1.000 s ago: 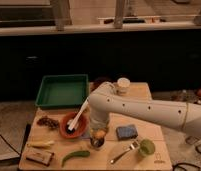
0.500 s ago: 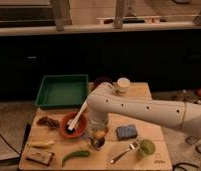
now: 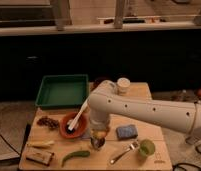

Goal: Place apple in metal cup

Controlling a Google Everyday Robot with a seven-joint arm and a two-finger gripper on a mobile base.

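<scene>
My gripper (image 3: 98,133) hangs from the white arm (image 3: 144,112) that reaches in from the right, at the middle front of the wooden table (image 3: 159,160). It is shut just above the apple (image 3: 99,134), a small yellow-orange fruit. The apple is right over the mouth of the metal cup (image 3: 97,144), a small grey cup directly below it. I cannot tell whether the apple touches the rim. The arm hides the table behind the cup.
A green tray (image 3: 61,91) sits at the back left and a white cup (image 3: 123,85) at the back. A red bowl (image 3: 71,126) with a white utensil is left of the gripper. A blue sponge (image 3: 126,131), fork (image 3: 123,152), light green cup (image 3: 146,148) and long green vegetable (image 3: 75,156) lie nearby.
</scene>
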